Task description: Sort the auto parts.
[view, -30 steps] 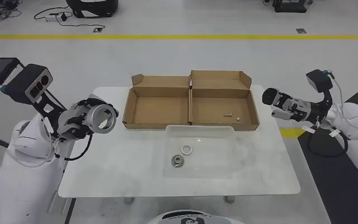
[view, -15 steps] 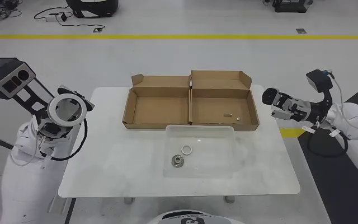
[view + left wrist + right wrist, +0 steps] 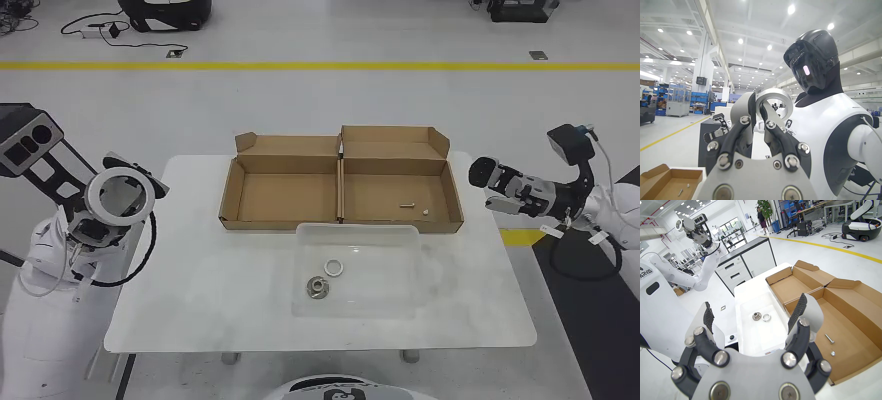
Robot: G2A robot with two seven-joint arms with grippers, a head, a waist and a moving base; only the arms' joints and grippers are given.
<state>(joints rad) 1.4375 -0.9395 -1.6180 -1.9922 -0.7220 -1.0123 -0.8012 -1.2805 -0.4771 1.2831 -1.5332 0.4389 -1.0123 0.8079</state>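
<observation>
Metal ring [image 3: 785, 106] x1: your left end effector [image 3: 758, 111] grips it, raised left of the desk [image 3: 200, 290] | your right end effector [image 3: 755, 302]: fingers spread, past the desk's right edge | clear tray [image 3: 355, 232]: 1 flanged hub [image 3: 318, 287], 1 collar [image 3: 334, 268] | 2 cardboard boxes, left box [image 3: 285, 195], right box [image 3: 390, 185]: 1 bolt [image 3: 406, 207], 1 nut [image 3: 832, 353]

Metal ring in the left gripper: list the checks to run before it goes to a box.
1. Grip on the metal ring: ok; the left gripper pinches its rim, one finger inside.
2. Ring clear of the table: ok; held raised beyond its left edge.
3. Left box free: ok; floor bare.
4. Right box: ok; only a bolt and a small round part inside.
5. Right gripper out of the way: ok; open, beyond the table's right edge.
6. Which box suits the ring: cannot tell.
</observation>
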